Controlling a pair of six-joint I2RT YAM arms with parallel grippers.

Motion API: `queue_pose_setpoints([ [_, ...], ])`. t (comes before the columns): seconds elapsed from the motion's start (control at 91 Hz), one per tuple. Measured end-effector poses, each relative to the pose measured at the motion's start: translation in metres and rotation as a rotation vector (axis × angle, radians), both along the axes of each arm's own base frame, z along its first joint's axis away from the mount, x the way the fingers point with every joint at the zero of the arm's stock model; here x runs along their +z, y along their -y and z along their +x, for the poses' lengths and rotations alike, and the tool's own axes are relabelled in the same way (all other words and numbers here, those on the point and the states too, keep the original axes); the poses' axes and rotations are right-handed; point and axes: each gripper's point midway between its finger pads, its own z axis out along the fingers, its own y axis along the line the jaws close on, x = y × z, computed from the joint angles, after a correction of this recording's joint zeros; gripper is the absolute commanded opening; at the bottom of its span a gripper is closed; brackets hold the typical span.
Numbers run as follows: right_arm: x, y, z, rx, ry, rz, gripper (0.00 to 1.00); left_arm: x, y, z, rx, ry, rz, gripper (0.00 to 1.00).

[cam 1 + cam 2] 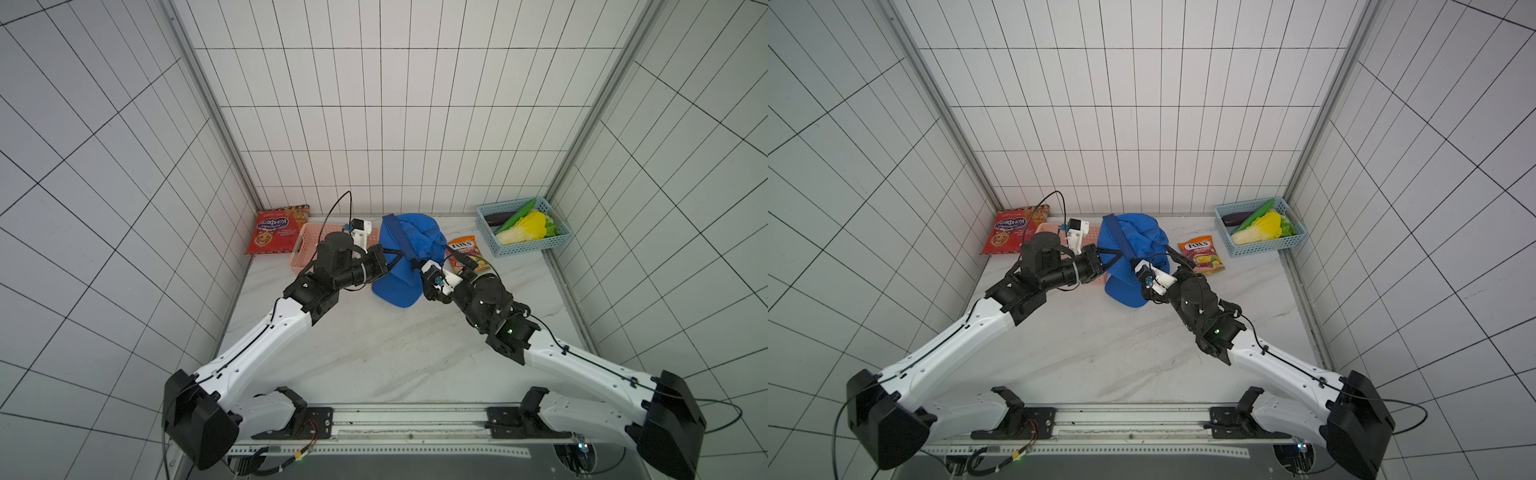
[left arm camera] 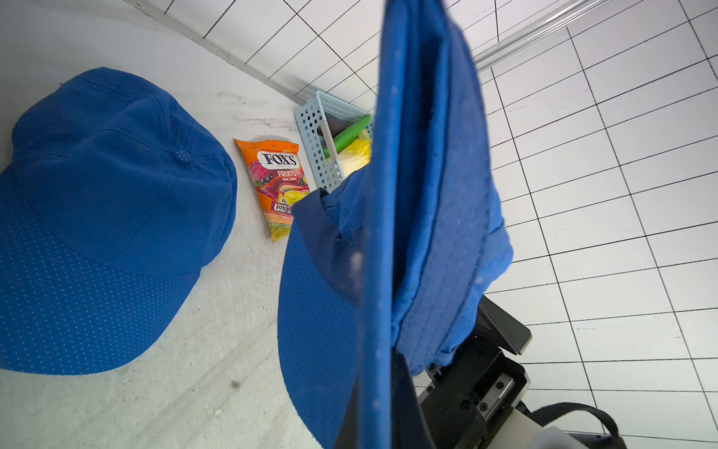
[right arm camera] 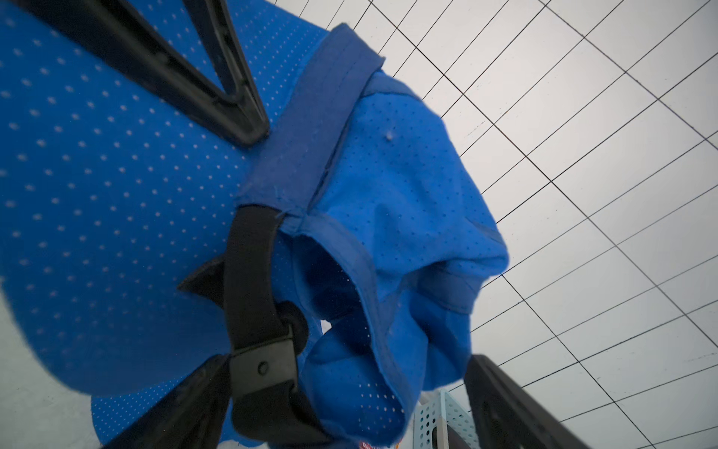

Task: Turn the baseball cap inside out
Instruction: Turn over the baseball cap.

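Left hand pinching the cap, right hand spread wide.
My left hand (image 1: 1115, 255) is clamped on the sweatband edge of the blue perforated fabric baseball cap (image 3: 388, 175), holding it above the pale marbled surface (image 1: 374, 353) at far centre; my right hand (image 3: 349, 365) gapes around its rear, gripping nothing. I judge it best to keep the left pinch firm and close the right on crown fabric beside the black adjuster strap (image 3: 248, 272), not the strap itself. Only the wrist views show a second blue cap (image 2: 116, 194) lying flat beside the orange candy bag (image 2: 277, 182); both top views merge the blues.
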Motion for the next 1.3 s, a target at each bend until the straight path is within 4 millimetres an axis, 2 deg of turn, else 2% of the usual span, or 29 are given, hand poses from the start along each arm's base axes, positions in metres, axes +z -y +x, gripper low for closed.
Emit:
queue_pose_setpoints([
  [0.154, -0.006, -0.003, 0.007, -0.02, 0.04, -0.081, 0.98, 0.004, 0.002, -0.002, -0.013, -0.012, -0.026, 0.0],
  [0.264, -0.002, -0.003, 0.015, -0.054, 0.065, -0.104, 0.98, 0.004, 0.003, -0.003, -0.022, -0.011, -0.028, 0.0],
  [0.352, 0.015, -0.001, 0.02, -0.092, 0.089, -0.079, 0.98, -0.001, 0.004, -0.005, -0.032, -0.009, -0.004, 0.0],
  [0.506, 0.055, 0.004, 0.023, -0.136, 0.145, 0.027, 0.98, -0.019, 0.005, -0.009, -0.053, -0.025, 0.066, 0.02],
  [0.594, 0.065, 0.006, 0.023, -0.139, 0.15, 0.068, 0.98, -0.029, 0.005, -0.012, -0.063, -0.03, 0.107, 0.02],
  [0.77, 0.07, 0.003, 0.025, -0.138, 0.14, 0.093, 0.98, -0.038, 0.01, -0.021, -0.1, 0.029, 0.203, 0.0],
  [0.978, 0.068, -0.006, 0.031, -0.135, 0.115, 0.068, 0.98, -0.039, 0.017, -0.032, -0.155, 0.135, 0.322, 0.0],
  [1.055, 0.066, -0.009, 0.033, -0.134, 0.106, 0.056, 0.9, -0.041, 0.016, -0.033, -0.161, 0.163, 0.355, 0.0],
  [1.187, 0.064, -0.014, 0.033, -0.113, 0.08, 0.027, 0.59, -0.043, 0.012, -0.034, -0.162, 0.205, 0.408, 0.0],
  [1.297, 0.064, -0.018, 0.032, -0.088, 0.048, 0.02, 0.42, -0.044, 0.009, -0.034, -0.163, 0.233, 0.441, 0.0],
])
